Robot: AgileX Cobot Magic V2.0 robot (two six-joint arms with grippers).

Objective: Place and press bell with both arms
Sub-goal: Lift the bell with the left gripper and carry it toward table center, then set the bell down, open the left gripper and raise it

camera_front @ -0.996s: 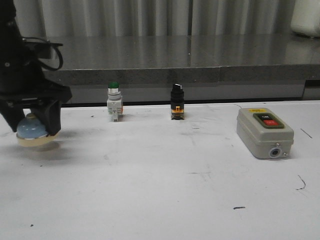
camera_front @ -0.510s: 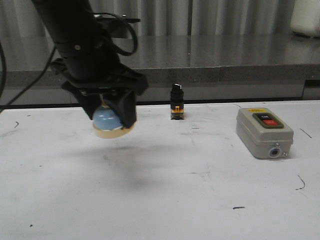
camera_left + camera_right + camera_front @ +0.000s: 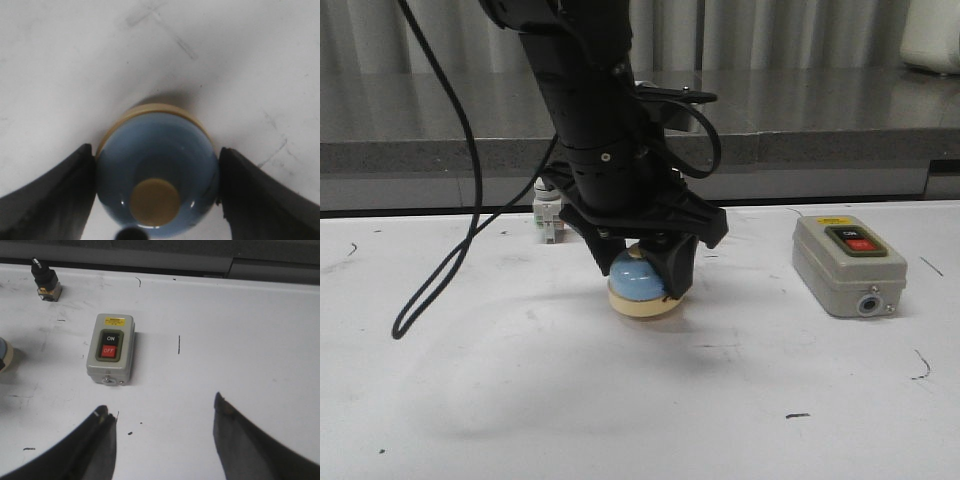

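At frame centre, the left gripper [image 3: 642, 268] clamps the light-blue dome bell with cream base [image 3: 640, 285] low on the white tabletop [image 3: 620, 400], open surface all around. The grey switch box with ON/OFF buttons [image 3: 849, 265] sits well apart at right. The right gripper [image 3: 162, 427] hangs spread, empty. Half a second earlier the bell was airborne, further left.
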